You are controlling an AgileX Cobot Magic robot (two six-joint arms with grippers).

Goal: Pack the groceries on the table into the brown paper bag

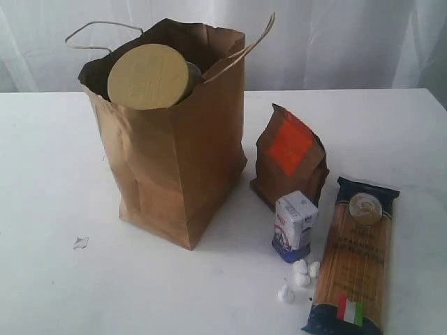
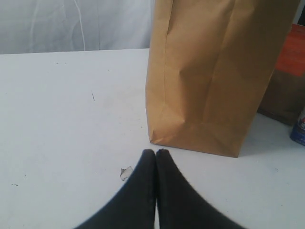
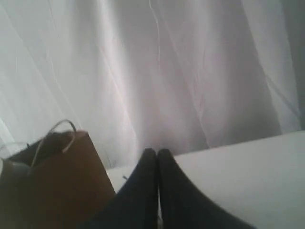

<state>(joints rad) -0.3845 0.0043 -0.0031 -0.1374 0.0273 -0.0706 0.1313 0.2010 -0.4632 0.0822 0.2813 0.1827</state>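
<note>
Brown paper bag [image 1: 174,160]: tall, creased kraft, upright at counter [image 1: 56,209] centre-left, mouth open, two thin loop handles up. Tan-lidded jar [image 1: 148,77] sits tilted in its mouth, lid facing out.

Right of the bag: brown pouch [image 1: 290,157] with orange-red label, upright, near the bag. Small white-blue carton [image 1: 293,227] stands just in front. Long spaghetti pack [image 1: 353,265] lies flat near the counter's right edge.

Left of the bag is broad open counter with one small scrap [image 1: 81,243].

Left pincer [image 2: 156,152] clenched, tips together, low, facing the bag's bottom corner, apart from it. Right pincer [image 3: 157,152] clenched, raised.
</note>
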